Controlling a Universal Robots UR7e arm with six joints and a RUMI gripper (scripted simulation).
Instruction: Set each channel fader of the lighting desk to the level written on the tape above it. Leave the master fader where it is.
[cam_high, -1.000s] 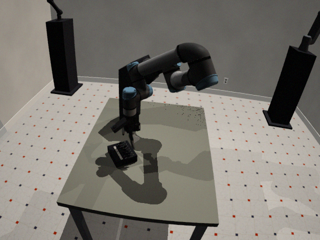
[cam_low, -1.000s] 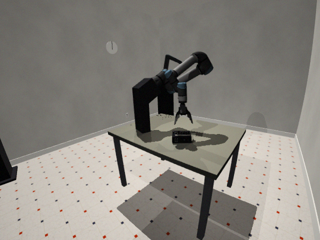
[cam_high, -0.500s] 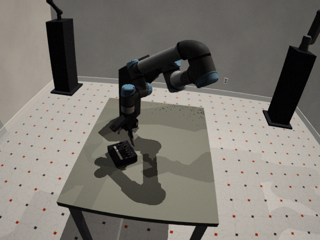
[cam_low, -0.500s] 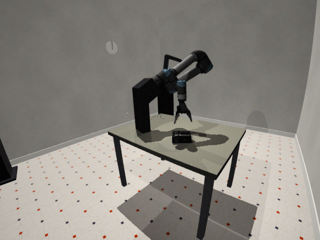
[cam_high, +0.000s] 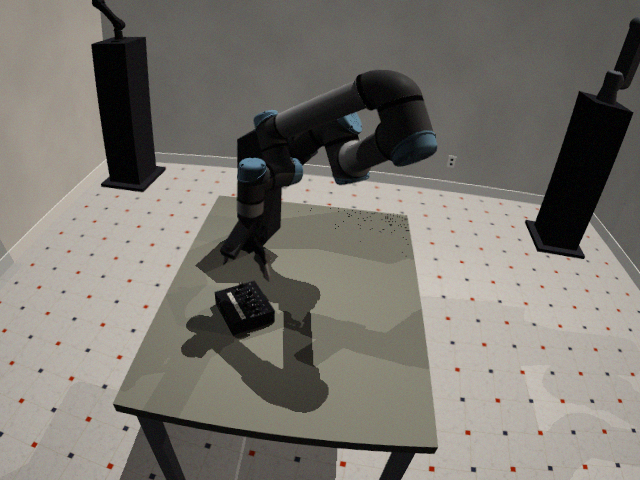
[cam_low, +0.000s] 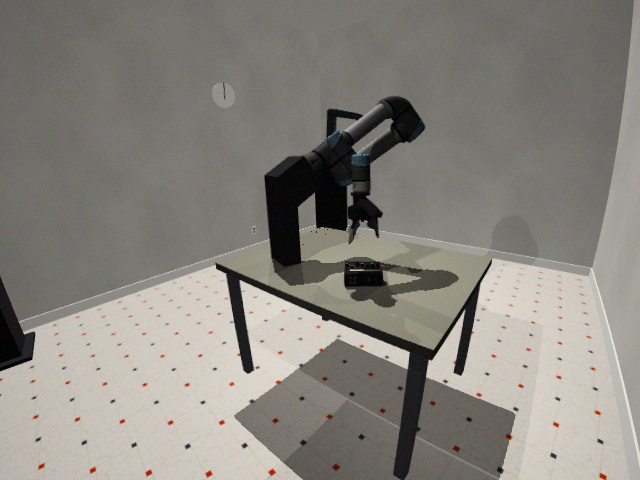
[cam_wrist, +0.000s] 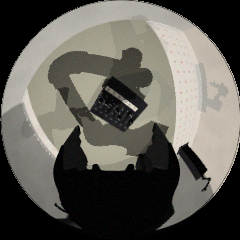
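The lighting desk (cam_high: 242, 306) is a small black box lying on the grey table, left of the middle. It has a pale tape strip and a row of several faders on top; the written levels are too small to read. It also shows in the exterior view (cam_low: 364, 272) and, turned at an angle, in the wrist view (cam_wrist: 119, 104). My gripper (cam_high: 246, 260) hangs open and empty well above the table, just behind the desk, touching nothing. It also shows in the exterior view (cam_low: 363, 235) and the wrist view (cam_wrist: 116, 145).
The arm's black pedestal (cam_low: 285, 214) stands at the table's back edge. Two tall black stands (cam_high: 125, 111) (cam_high: 583, 173) are on the floor behind the table at left and right. The table edge (cam_high: 165, 320) lies close to the desk's left.
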